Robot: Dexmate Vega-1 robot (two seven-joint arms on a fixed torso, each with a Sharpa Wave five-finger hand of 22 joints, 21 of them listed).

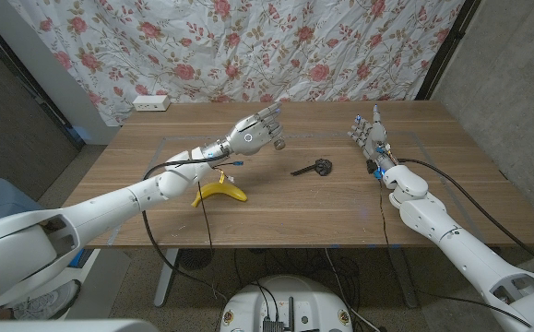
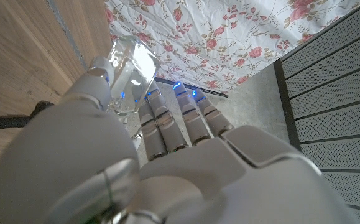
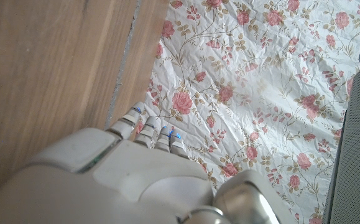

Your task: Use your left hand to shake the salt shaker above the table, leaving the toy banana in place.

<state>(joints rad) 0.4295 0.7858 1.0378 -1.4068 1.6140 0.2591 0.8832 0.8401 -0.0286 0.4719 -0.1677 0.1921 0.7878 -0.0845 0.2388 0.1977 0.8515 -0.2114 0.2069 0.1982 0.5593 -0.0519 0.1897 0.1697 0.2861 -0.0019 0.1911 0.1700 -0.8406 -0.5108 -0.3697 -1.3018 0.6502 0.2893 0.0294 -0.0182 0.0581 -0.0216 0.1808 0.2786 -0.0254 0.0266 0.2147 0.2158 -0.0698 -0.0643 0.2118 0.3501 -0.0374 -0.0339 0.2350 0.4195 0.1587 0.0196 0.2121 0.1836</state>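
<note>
My left robot hand (image 1: pixel 254 136) grips the salt shaker (image 2: pixel 127 73), lifted above the desk (image 1: pixel 340 198) — so I judge the pickup done, the shaking under way or next. The banana (image 1: pixel 219 191) lies untouched below. My right robot hand (image 1: pixel 368 129) waits empty, fingers apart.

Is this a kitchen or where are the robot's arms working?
Probably a lab or test room, not a kitchen: a floral sheet hangs as a backdrop, cables dangle under the wooden table, and a power strip lies there.
</note>
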